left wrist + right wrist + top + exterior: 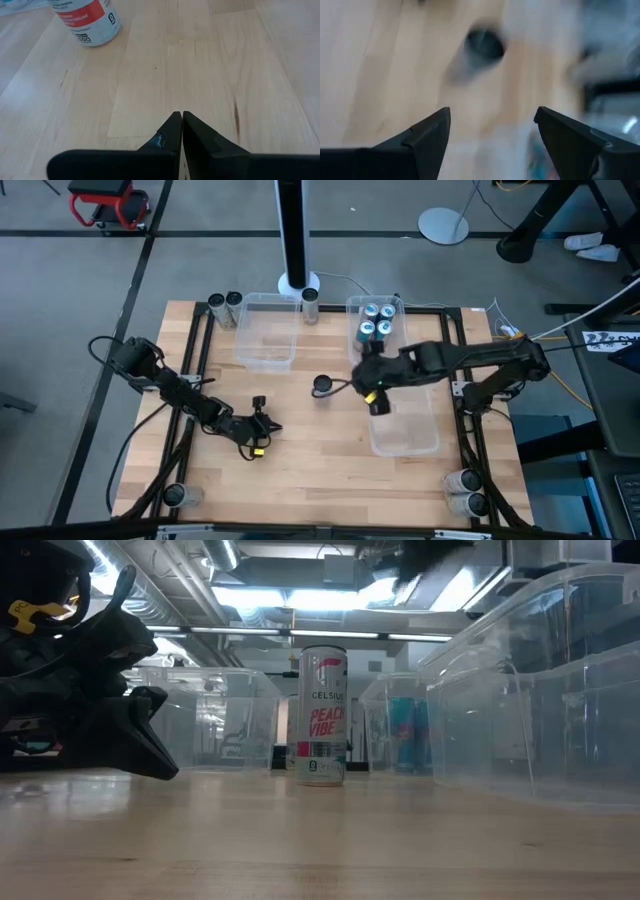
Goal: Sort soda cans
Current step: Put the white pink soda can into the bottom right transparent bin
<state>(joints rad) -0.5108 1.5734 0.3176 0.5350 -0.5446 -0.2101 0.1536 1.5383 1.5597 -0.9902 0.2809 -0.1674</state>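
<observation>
The left gripper (262,426) rests low on the table (320,470) at the near side, fingers (172,131) clenched together on nothing. Beyond it, mid-table, one can (322,386) stands upright and alone. The right gripper (375,402) hangs above and just beside that can, over the edge of the near right bin (405,442), its fingers (427,131) spread wide and empty.

The step in hand looks like picking up this can. To do it well, the right gripper should centre over the can's top, come straight down, and close on the body without tipping it.

The low view reads the label, a white and red can (322,715). The high view alone shows the four blue cans (377,321) already in the far right bin (352,308) and more cans at the table's corners.
</observation>
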